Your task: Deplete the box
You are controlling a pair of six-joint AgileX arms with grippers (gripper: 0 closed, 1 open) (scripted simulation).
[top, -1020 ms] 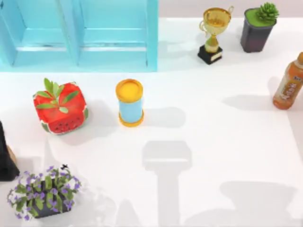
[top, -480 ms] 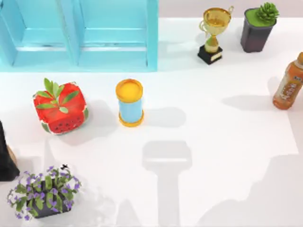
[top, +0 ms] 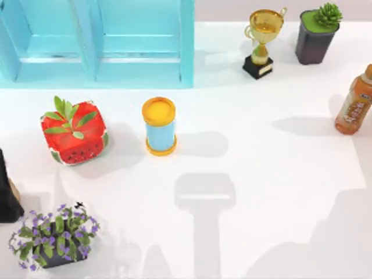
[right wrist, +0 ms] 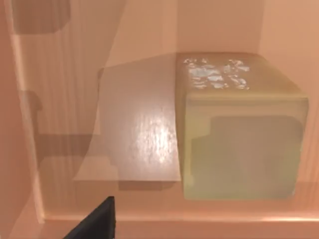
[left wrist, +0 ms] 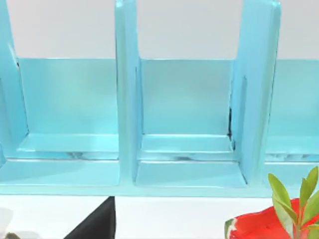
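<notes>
Shadow spreading across the lower right of the tabletop [top: 261, 163] in the top view, wider than a second ago, so the right arm looks to be travelling; the watermelon cube [top: 74, 132], blue can [top: 159, 126], trophy [top: 263, 42] and tea bottle [top: 356, 102] haven't budged. Left wrist view: the turquoise shelf [left wrist: 127, 99] straight ahead, bays bare. Right wrist view: we're looking into a wooden box [right wrist: 134, 129], a pale green block [right wrist: 241, 139] sitting inside, not yet lifted. Either pincer, apart or together? Cannot tell.

One trophy [top: 263, 42], one bottle [top: 354, 103], two potted plants [top: 317, 34].
</notes>
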